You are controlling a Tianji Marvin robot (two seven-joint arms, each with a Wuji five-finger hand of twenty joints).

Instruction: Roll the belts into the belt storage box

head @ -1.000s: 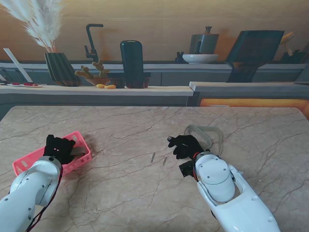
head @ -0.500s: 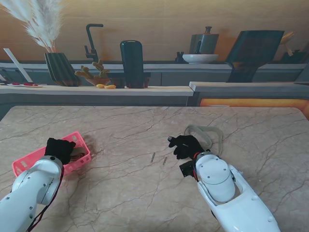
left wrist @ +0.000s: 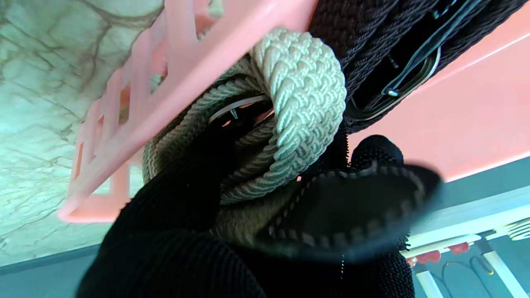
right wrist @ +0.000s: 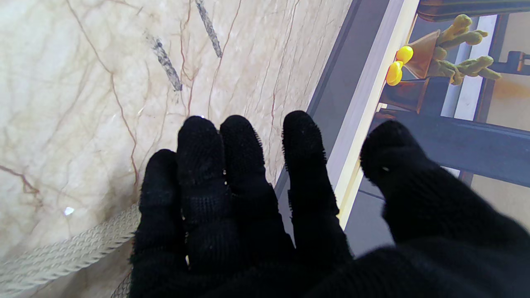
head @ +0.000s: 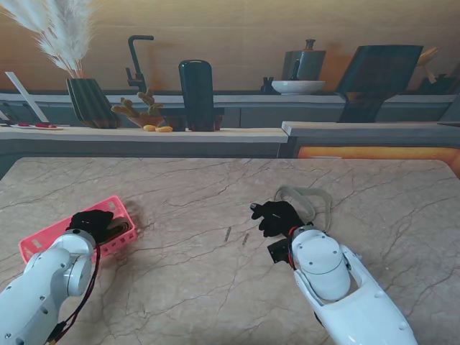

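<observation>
Our left hand [left wrist: 232, 231] is closed around the rolled beige braided belt [left wrist: 298, 103] at the pink storage box [left wrist: 215, 58] rim, beside a dark belt [left wrist: 372, 29] inside; released here, we judge the coil may spring loose; our right hand [right wrist: 248, 207] rests splayed, empty, beside the unrolled belt [head: 305, 195].

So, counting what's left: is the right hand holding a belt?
No, the right hand is open, fingers spread over the table, a belt lying beside it.

From the stand I see everything evenly and softly lit, sharp, with faint shadows. In the left wrist view my left hand [left wrist: 232, 231] is blurred, very close to the lens. My right hand [right wrist: 256, 215] is nearly featureless black.
</observation>
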